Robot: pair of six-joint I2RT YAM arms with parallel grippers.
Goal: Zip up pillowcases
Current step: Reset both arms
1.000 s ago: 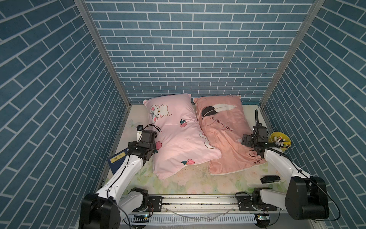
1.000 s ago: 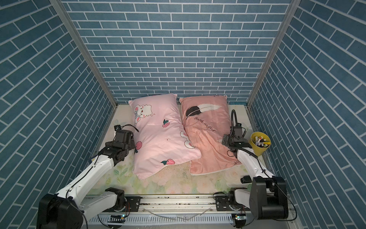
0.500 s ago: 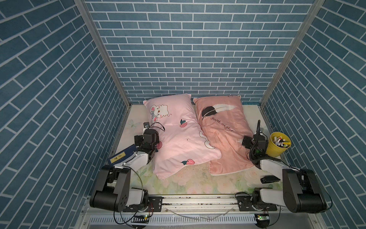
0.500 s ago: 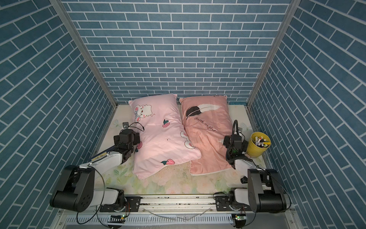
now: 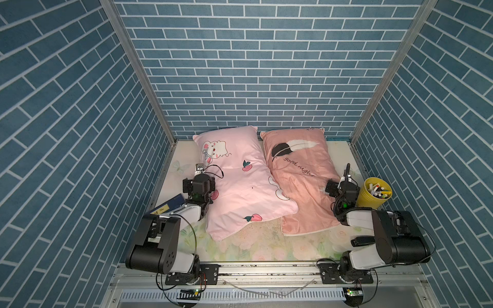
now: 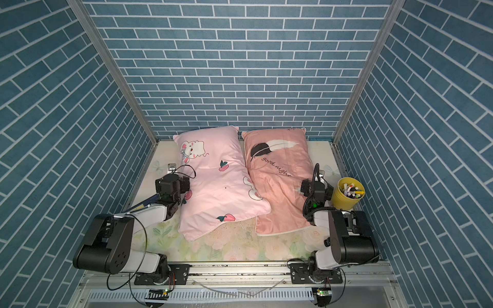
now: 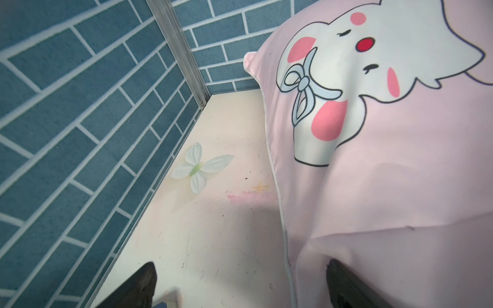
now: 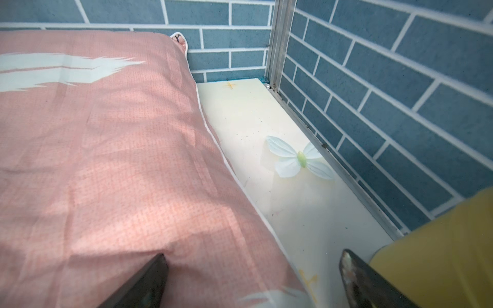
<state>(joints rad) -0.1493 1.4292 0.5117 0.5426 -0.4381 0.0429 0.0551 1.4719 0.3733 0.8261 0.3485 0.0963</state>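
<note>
Pillowcases side by side, both pincers wide, empty.
The light pink pillowcase lies left, overlapping the salmon pillowcase; left gripper straddles pink's left edge, right gripper salmon's right edge beside a yellow cup.

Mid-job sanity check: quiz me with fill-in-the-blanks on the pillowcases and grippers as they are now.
The salmon pillowcase reads "good ____".
The left gripper is at the edge of the light pink pillowcase, fingers ____.
The right gripper is at the salmon pillowcase's edge, next to a ____ cup.
Missing words: night; open; yellow.
</note>
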